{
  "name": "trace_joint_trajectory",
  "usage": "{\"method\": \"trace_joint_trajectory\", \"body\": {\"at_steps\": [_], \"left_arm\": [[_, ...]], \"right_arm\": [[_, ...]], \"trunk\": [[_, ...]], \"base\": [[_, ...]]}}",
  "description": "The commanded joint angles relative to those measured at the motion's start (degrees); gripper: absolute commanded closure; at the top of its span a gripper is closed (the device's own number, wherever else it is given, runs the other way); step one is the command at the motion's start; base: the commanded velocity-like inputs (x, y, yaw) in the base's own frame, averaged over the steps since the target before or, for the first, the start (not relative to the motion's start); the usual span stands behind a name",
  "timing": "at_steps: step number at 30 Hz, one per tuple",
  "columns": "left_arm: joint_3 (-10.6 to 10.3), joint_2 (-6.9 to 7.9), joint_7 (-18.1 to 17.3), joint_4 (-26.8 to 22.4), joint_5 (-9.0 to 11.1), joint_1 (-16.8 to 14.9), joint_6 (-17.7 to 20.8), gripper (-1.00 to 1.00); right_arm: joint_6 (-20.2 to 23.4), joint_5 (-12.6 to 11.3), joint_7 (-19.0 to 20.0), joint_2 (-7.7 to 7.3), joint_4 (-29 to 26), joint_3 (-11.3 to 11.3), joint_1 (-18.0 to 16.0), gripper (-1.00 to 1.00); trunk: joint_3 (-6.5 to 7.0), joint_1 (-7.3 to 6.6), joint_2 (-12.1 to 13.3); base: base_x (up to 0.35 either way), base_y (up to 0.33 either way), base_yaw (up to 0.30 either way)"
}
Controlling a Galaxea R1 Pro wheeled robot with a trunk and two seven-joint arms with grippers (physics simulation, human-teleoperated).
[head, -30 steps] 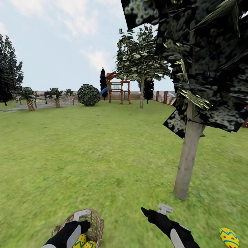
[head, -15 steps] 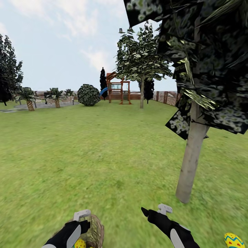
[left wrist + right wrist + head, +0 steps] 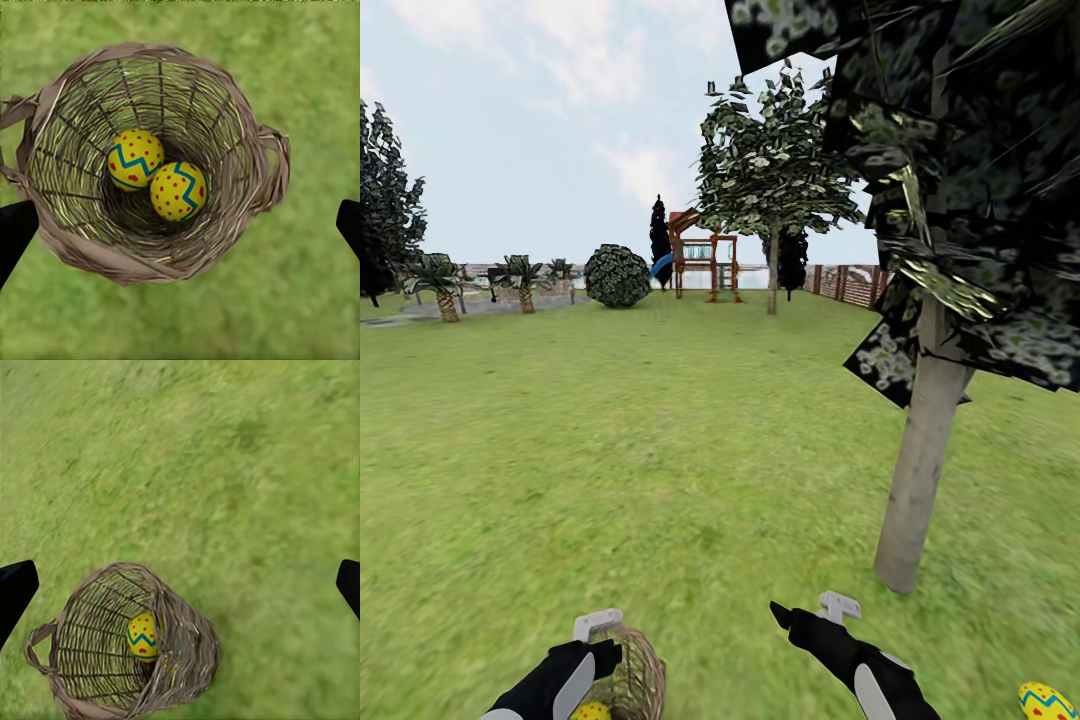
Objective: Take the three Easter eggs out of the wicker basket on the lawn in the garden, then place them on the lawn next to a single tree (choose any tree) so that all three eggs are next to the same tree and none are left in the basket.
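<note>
Two eggs (image 3: 156,175) in basket (image 3: 255,112); third (image 3: 1048,700) on lawn (image 3: 660,450).

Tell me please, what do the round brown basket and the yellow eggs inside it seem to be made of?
The round tan-brown woven basket looks like loose matte wicker: open strands let the grass show through, under a thick braided rim. The two yellow eggs with red dots look smooth and painted, perhaps plastic; the render leaves that open.

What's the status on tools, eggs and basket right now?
Left tool open above wicker basket, empty. Right tool open, empty. Two eggs in basket; third egg on lawn near tree. Nothing blocking.
</note>
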Motion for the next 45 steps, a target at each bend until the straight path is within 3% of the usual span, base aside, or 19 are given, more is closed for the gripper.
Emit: {"method": "trace_joint_trajectory", "body": {"at_steps": [1, 10, 27, 45], "left_arm": [[-0.4, 0.02, 0.4, -0.2, 0.6, 0.0, 0.3, -1.00], [-0.4, 0.02, 0.4, -0.1, 0.6, 0.0, 0.3, -1.00], [-0.4, 0.00, 0.4, -0.3, 0.6, 0.0, 0.3, -1.00], [-0.4, -0.01, 0.4, -0.4, 0.6, 0.0, 0.3, -1.00]], "right_arm": [[0.3, -0.3, 0.0, 0.02, -0.1, 0.0, 0.0, -1.00], [0.3, -0.3, 0.1, -0.02, -0.1, 0.0, 0.0, -1.00], [0.3, -0.4, 0.1, -0.04, -0.1, 0.0, 0.0, -1.00], [0.3, -0.3, 0.1, -0.04, -0.1, 0.0, 0.0, -1.00]], "trunk": [[-0.08, 0.01, -0.1], [0.00, 0.01, -0.1], [0.95, 0.01, -0.1], [1.05, 0.01, -0.1]], "base": [[0.021, 0.017, 0.000], [0.061, 0.098, -0.027], [0.007, 0.127, -0.182], [0.000, 0.063, -0.017]]}}
